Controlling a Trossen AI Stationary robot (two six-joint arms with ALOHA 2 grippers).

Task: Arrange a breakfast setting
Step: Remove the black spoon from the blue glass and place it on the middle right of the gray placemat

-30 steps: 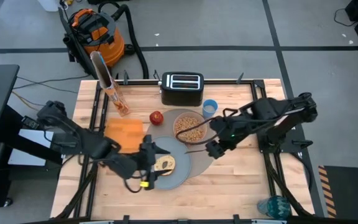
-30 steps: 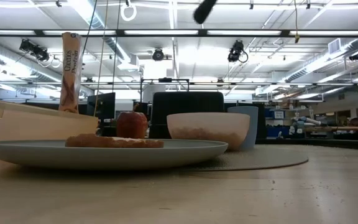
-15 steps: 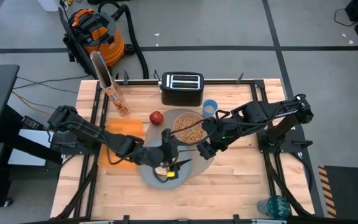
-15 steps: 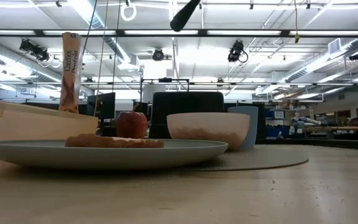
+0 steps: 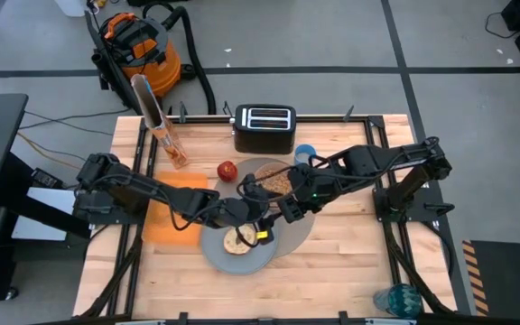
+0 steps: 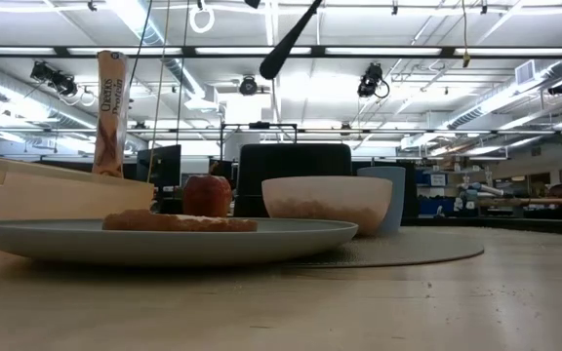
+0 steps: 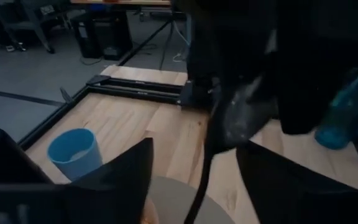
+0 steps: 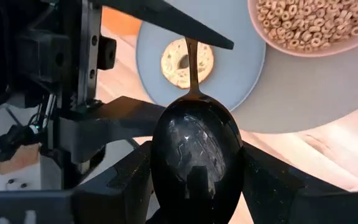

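Note:
My right gripper (image 5: 284, 208) is shut on the metal spoon (image 8: 194, 155) above the grey-blue plate (image 5: 213, 257). The spoon's handle (image 7: 199, 186) runs toward my left gripper (image 5: 256, 215). That gripper is open, with one finger on either side of the handle, and I cannot tell whether it touches it. The round toasted bread (image 5: 236, 241) lies on the plate. The plate overlaps the grey placemat (image 5: 301, 230). The pale pink bowl (image 5: 276, 181) with cereal stands on the placemat. The blue cup (image 5: 303, 153), the red apple (image 5: 227, 170) and the orange napkin (image 5: 174, 217) are on the table. My right gripper pinches the spoon's bowl (image 8: 194, 134) between its two fingers (image 8: 135, 180). It comes from the table's right side. The handle (image 8: 191, 59) points away from the gripper toward the left arm. The spoon is lifted clear above the plate; its handle end slants in the low view (image 6: 286, 44).
The black toaster (image 5: 264, 128) stands at the far edge. The tall cereal box (image 5: 159, 117) stands at the far left. Bare wood lies along the near edge and at the right. Both arms cross above the plate and placemat.
My left gripper has gone from above the bread on the plate toward the table's right, to the spoon's handle. My right gripper has carried the spoon toward the table's left, over the plate. The bread stays on the plate.

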